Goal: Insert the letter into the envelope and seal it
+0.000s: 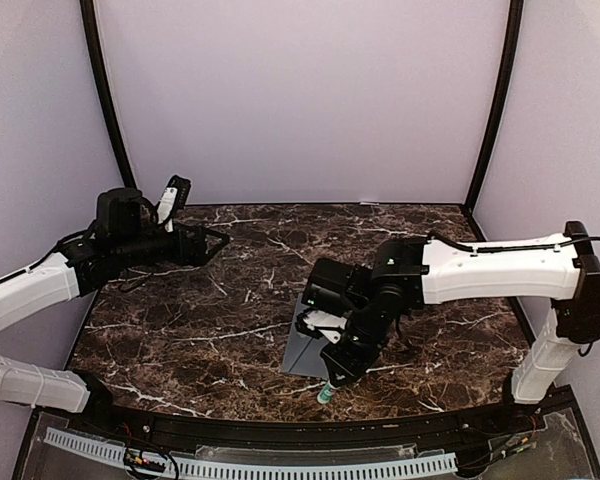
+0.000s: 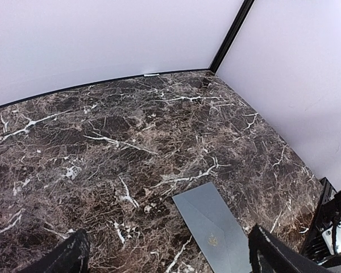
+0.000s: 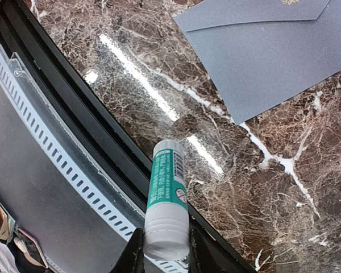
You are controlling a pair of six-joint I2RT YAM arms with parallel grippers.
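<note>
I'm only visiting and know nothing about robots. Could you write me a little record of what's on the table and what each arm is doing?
Table: dark marble top
Envelope: grey, lying flat near the front edge, flap folded down; whether it is sealed cannot be told
Letter: not visible in any view
Left gripper: open, empty, off to the left, apart from the envelope
Right gripper: shut on a glue stick, white with a teal label, by the envelope's near corner, not touching it

Illegible: glue stick (image 3: 167, 193) label, envelope (image 3: 273, 62) emblem.
</note>
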